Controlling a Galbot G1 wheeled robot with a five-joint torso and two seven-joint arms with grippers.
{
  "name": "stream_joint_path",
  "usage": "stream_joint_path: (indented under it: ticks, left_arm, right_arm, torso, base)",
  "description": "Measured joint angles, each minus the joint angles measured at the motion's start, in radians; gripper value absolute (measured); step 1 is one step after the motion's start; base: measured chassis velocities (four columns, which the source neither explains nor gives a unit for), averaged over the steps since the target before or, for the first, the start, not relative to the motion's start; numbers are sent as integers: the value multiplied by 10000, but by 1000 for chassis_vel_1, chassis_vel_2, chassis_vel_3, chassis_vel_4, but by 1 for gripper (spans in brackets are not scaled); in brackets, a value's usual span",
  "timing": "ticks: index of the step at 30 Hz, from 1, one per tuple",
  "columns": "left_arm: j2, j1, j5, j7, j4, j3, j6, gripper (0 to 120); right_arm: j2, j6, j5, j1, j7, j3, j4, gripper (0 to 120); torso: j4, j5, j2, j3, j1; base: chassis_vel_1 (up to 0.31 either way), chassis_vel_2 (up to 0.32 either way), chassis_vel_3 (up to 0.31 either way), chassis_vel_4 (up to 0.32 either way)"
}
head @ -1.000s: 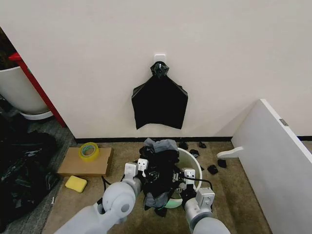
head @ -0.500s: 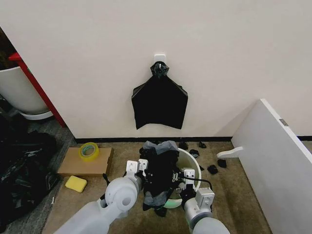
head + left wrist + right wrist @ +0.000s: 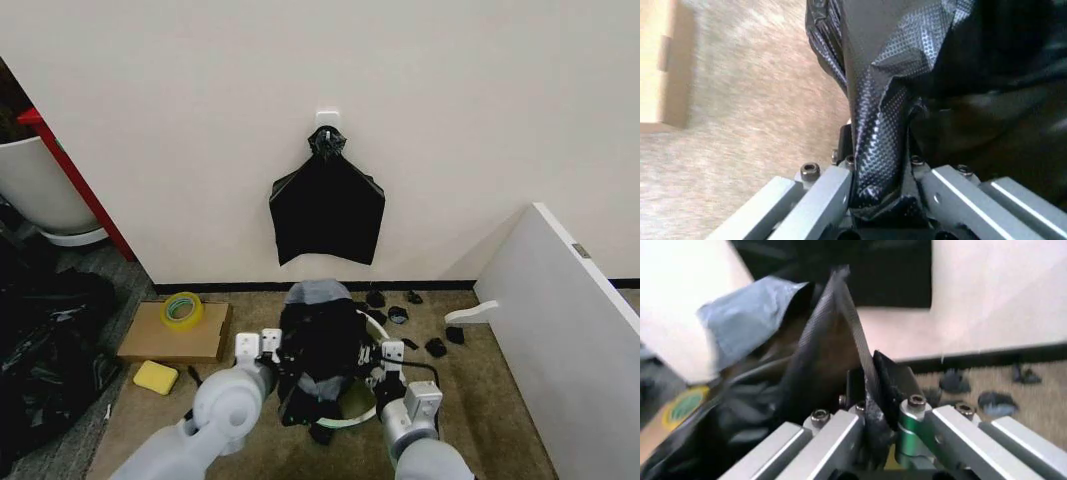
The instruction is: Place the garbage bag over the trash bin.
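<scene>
Left gripper (image 3: 283, 352): nearest, low centre of the head view, at the left edge of the garbage bag (image 3: 322, 345). In the left wrist view its jaws are pressed together on a twisted fold of the film (image 3: 877, 145).

Right gripper (image 3: 381, 357): near, at the bag's right edge. In the right wrist view its fingers (image 3: 890, 380) pinch a thin upright edge of black plastic (image 3: 853, 330).

Garbage bag: glossy black, greyish at its top, stretched between the two grippers and hanging over the mouth of the trash bin (image 3: 372, 410); lower folds droop past the bin's near side to the floor.

Trash bin: round, white, on the carpet; its right rim and part of the interior show beside the bag.

Yellow sponge (image 3: 156, 377): on the floor, left of the left arm.

Flat cardboard (image 3: 176, 335): farther left, with a roll of tape (image 3: 183, 310) lying on it.

Black scraps (image 3: 436, 347): scattered on the carpet to the right, beyond the bin.

White panel (image 3: 565, 340): leaning at right.

Black bag bundle (image 3: 327, 210): farthest, hanging from a white wall hook (image 3: 328, 120).
</scene>
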State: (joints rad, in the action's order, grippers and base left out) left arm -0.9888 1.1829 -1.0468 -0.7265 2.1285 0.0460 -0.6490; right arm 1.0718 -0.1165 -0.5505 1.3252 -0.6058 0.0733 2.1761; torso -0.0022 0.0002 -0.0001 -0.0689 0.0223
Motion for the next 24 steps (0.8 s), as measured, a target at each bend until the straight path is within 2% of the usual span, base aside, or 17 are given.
stream_joint_path:
  ticks: [8,11,13,19,24]
  left_arm:
    - [427,543,911,594,1230,600,424,0]
    - [534,720,1271,818,1495,693,736,0]
    - [615,928,1797,1184,1714,747,1240,0]
    - [675,1022,2178,1670,1745,829,2132,0]
    - [524,718,1987,2177,1302,905,3261,0]
  right_arm:
    - [-74,-148,-782,-360,-17,-1185,-52,0]
    - [-135,-328,-955,-389,-161,-1338,-144,0]
    - [-187,-539,-1174,-347,-366,-1415,-189,0]
    - [-294,-793,-1365,-62,-563,-1415,-118,0]
    - [-400,-945,-1473,475,-651,-1182,131,0]
  torso:
    - [-7,0,0,0,0]
    - [-4,2,0,0,0]
    - [-1,0,0,0,0]
    - [-2,0,0,0,0]
    - [-4,-1,0,0,0]
  base:
    - [0,0,0,0]
    - [0,0,0,0]
    - [0,0,0,0]
    - [0,0,0,0]
    - [0,0,0,0]
